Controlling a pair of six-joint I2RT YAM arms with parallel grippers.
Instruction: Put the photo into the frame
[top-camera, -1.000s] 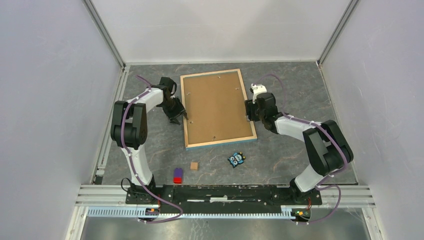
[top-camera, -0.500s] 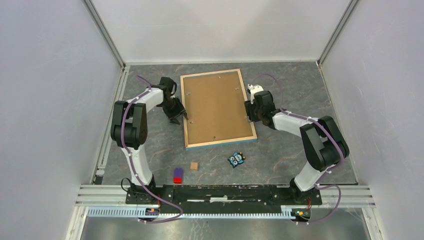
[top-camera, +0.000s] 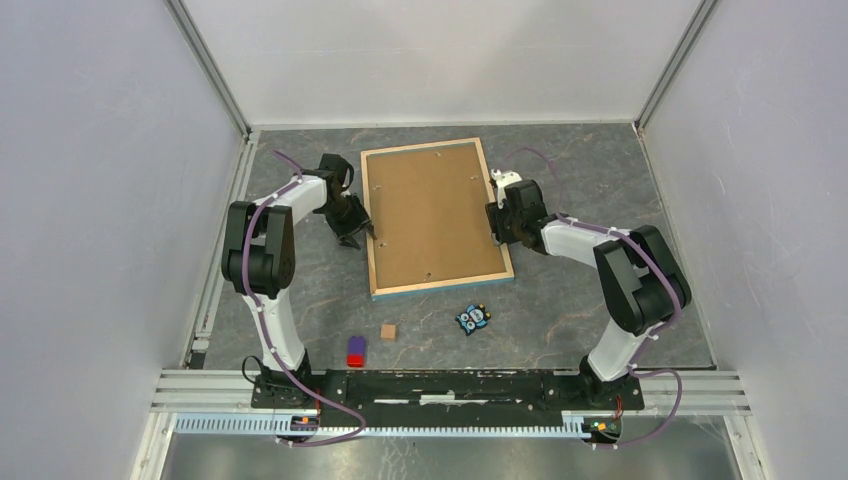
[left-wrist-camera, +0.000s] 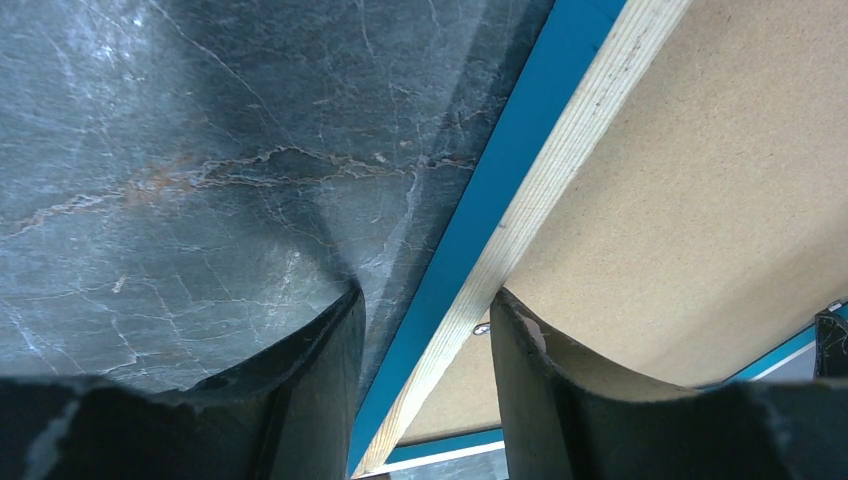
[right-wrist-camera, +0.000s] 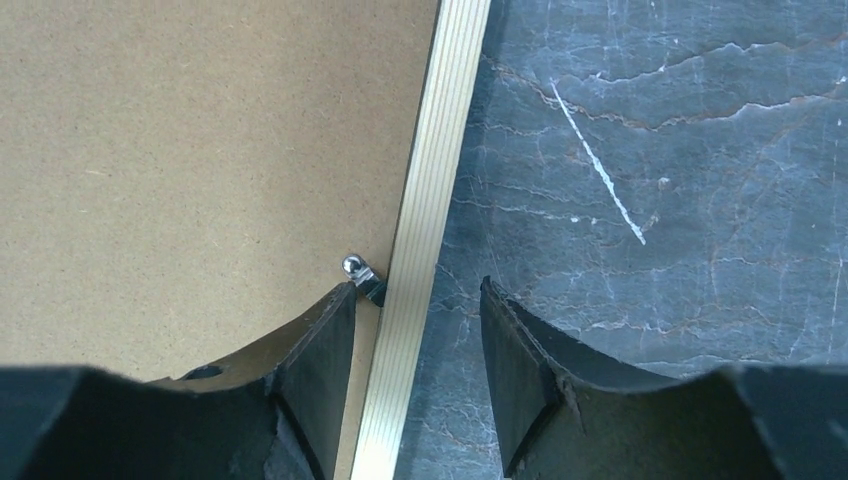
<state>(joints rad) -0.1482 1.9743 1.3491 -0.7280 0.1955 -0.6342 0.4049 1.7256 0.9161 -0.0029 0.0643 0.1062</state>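
Two pincers: one on each arm, both low at the long sides of the frame (top-camera: 440, 283).
Left pincer (left-wrist-camera: 425, 300): released, its fingers parted astride the left rim, one over the surface (top-camera: 580, 160) and the other over the backing board (top-camera: 430, 210). Dark stone shows in the gap, so I see no pinch.
Right pincer (right-wrist-camera: 418, 290): likewise released, astride the right rim, with a small metal tab (right-wrist-camera: 352, 266) just beside its inner finger.
Frame: lies face down mid-surface, wood-coloured back rim up, a strip of blue showing along its edge.
Backing board: fills the opening of the frame, flat as far as I can tell.
Photo: not in sight in any view; whether it lies under the board cannot be told.
Done, I reckon: the board sits in the frame, so the print may well be inside already.
Left, I reckon: fastening the tabs, or lifting the board if the print is not there.
Count: one frame, one board, two pincers, no photo showing.
Count, loose bits near the arms: three, namely a red-and-purple block (top-camera: 355, 350), a tan cube (top-camera: 388, 331) and a blue owl-like toy (top-camera: 473, 318).
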